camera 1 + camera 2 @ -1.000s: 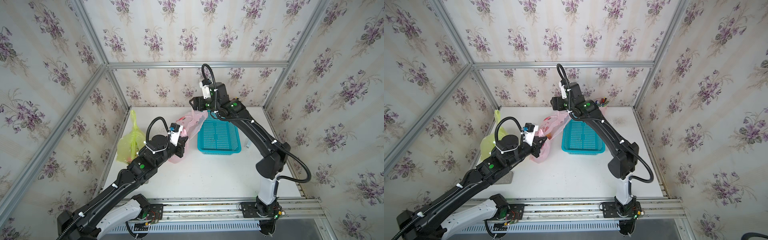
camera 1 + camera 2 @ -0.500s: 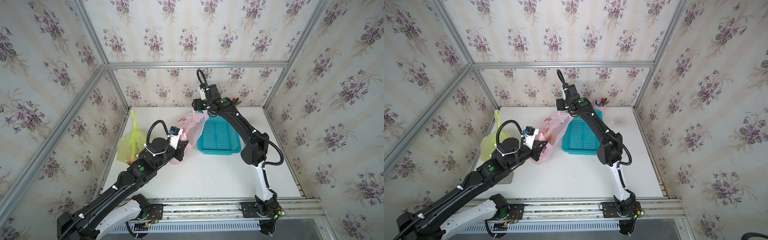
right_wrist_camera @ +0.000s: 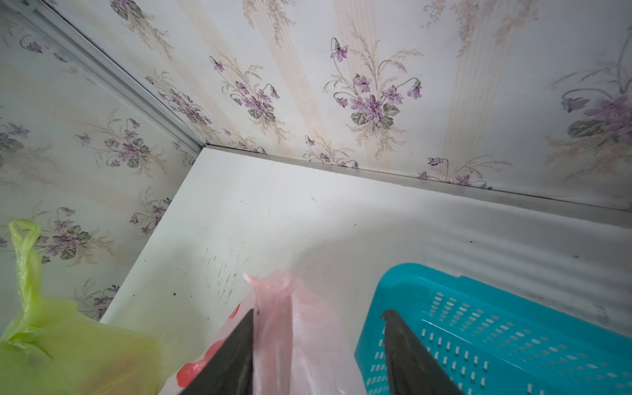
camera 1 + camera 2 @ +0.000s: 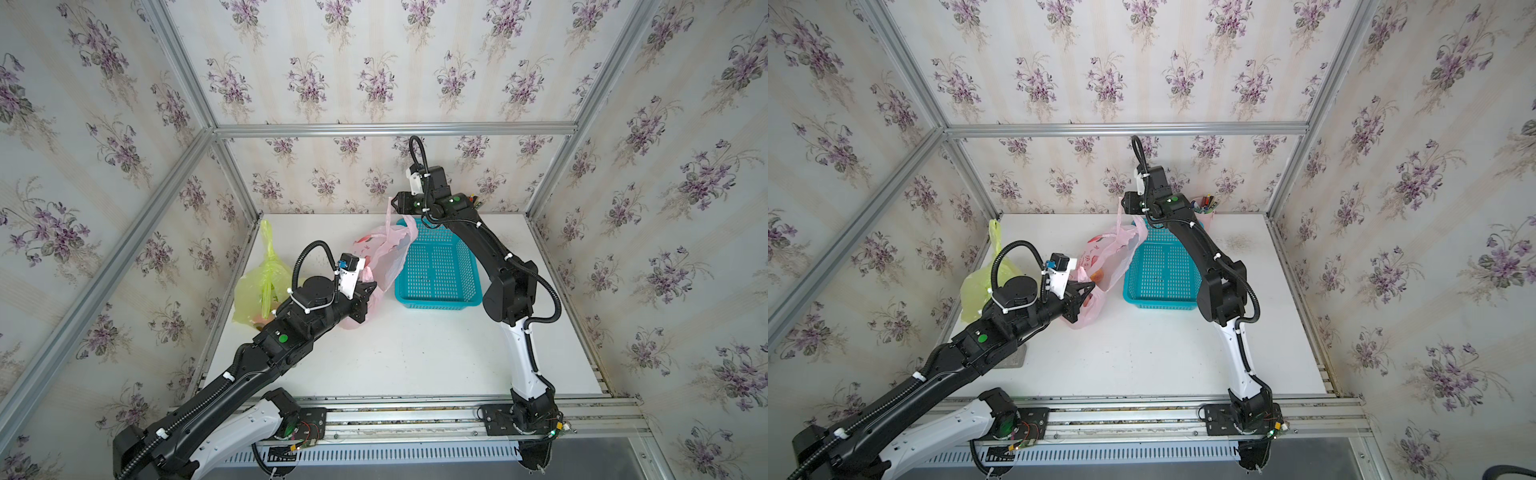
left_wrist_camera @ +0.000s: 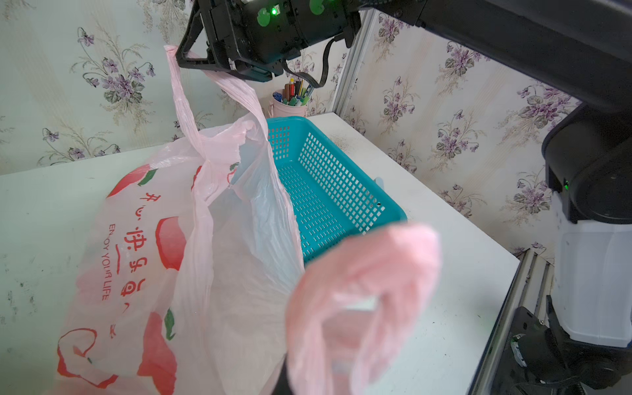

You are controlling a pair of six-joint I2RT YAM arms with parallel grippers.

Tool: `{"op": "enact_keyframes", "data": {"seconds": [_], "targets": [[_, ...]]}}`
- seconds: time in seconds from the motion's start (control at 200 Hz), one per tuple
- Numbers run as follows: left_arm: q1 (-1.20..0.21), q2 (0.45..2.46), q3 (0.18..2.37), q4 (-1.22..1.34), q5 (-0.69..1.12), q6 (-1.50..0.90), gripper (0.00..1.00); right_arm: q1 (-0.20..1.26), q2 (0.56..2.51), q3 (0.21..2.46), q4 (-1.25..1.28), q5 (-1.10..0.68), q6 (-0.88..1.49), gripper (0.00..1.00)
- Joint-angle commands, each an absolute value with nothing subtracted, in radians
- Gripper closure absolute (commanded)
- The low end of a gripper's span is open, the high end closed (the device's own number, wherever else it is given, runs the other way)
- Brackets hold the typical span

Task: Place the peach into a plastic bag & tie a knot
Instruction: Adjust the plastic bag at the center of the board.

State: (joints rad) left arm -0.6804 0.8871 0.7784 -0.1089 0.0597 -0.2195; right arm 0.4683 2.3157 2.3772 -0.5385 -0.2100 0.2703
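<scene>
Right gripper (image 4: 394,203) is closing, fingers (image 3: 239,342) still apart, around the pink bag's (image 4: 388,259) raised handle (image 5: 186,113). Left gripper (image 4: 369,287) is pinching the other, likely readying the knot.

- Two plastic bags: one pink bag (image 4: 387,257), one yellow-green bag (image 4: 257,291).
- One teal basket (image 4: 436,266).
- One pink cup (image 4: 1205,216) holding several pens (image 4: 1206,203).
- Two robot arms: left arm (image 4: 266,357), right arm (image 4: 507,286).
- One table (image 4: 415,353).
</scene>
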Motion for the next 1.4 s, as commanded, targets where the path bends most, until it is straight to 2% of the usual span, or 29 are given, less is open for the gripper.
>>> {"op": "enact_keyframes", "data": {"seconds": [0.0, 0.255, 0.315, 0.405, 0.564, 0.679, 0.759, 0.864, 1.024, 1.139, 1.239, 1.329, 1.399], "targets": [[-0.68, 0.893, 0.787, -0.105, 0.07, -0.23, 0.97, 0.468, 2.33, 2.382, -0.485, -0.28, 0.291, 0.46], [-0.68, 0.888, 0.795, -0.125, 0.071, -0.228, 0.95, 0.456, 2.354, 2.384, -0.429, -0.362, 0.328, 0.58], [-0.679, 0.886, 0.796, -0.13, 0.069, -0.229, 0.95, 0.452, 2.359, 2.384, -0.416, -0.381, 0.335, 0.64], [-0.68, 0.884, 0.798, -0.139, 0.068, -0.226, 0.95, 0.446, 2.359, 2.384, -0.399, -0.403, 0.352, 0.79], [-0.68, 0.87, 0.808, -0.167, 0.048, -0.229, 0.95, 0.434, 2.317, 2.384, -0.366, -0.486, 0.4, 0.87], [-0.678, 0.795, 0.861, -0.269, -0.084, -0.208, 0.95, 0.435, 2.207, 2.361, -0.388, -0.52, 0.405, 0.95], [-0.669, 0.738, 0.949, -0.382, -0.204, -0.18, 0.93, 0.435, 2.076, 2.268, -0.391, -0.546, 0.404, 1.0], [-0.637, 0.708, 1.094, -0.505, -0.292, -0.134, 0.9, 0.442, 1.856, 2.05, -0.339, -0.575, 0.405, 1.0], [-0.6, 0.78, 1.282, -0.634, -0.342, -0.086, 0.9, 0.464, 1.557, 1.813, -0.351, -0.566, 0.384, 1.0], [-0.556, 0.823, 1.327, -0.642, -0.257, -0.075, 0.89, 0.478, 1.379, 1.723, -0.396, -0.545, 0.387, 1.0], [-0.504, 0.851, 1.336, -0.628, -0.089, -0.077, 0.89, 0.477, 1.258, 1.68, -0.451, -0.522, 0.412, 1.0], [-0.49, 0.868, 1.327, -0.596, 0.081, -0.06, 0.9, 0.477, 1.18, 1.658, -0.522, -0.502, 0.446, 1.0], [-0.49, 0.873, 1.334, -0.588, 0.116, -0.046, 0.91, 0.479, 1.148, 1.667, -0.554, -0.525, 0.468, 1.0]]}}
